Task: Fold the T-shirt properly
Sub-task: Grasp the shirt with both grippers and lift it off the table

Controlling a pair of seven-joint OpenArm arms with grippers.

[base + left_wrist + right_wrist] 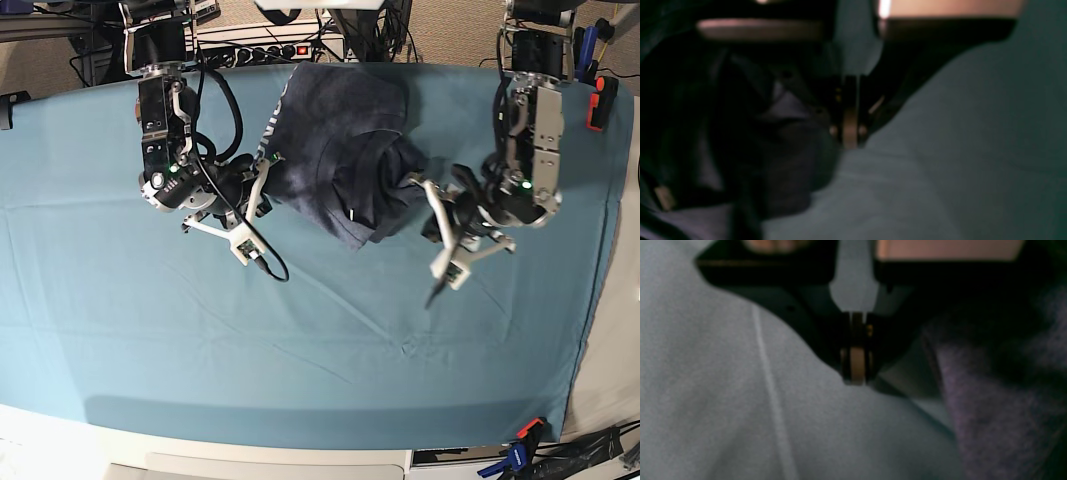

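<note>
The T-shirt [345,150] is seen lying rumpled at the far middle of the tabletop [320,350], bunched into an uneven heap on the teal cloth, with a strip of white lettering just visible along its edge nearest the right arm.

The right gripper [268,172] is brought in at that edge, and in its wrist view the jaws are pressed fully together; purple-grey fabric lies just beside them, but whether any of it is pinched cannot be told through the blur.

The left gripper [424,183] is placed at the opposite, crumpled side, its jaws likewise closed tight, with dark fabric bulging right against them in the left wrist view. Again a hold on the cloth cannot be confirmed.

The step in hand is judged to be spreading the shirt flat, so folding proper is hardly begun. For this to be done well, a single layer at each outer edge should be taken, not a wad of several layers. The two edges would best be drawn apart evenly and kept low, so that the heap is opened without dragging the teal cloth along. Wrinkling underneath is a risk to be watched.
</note>
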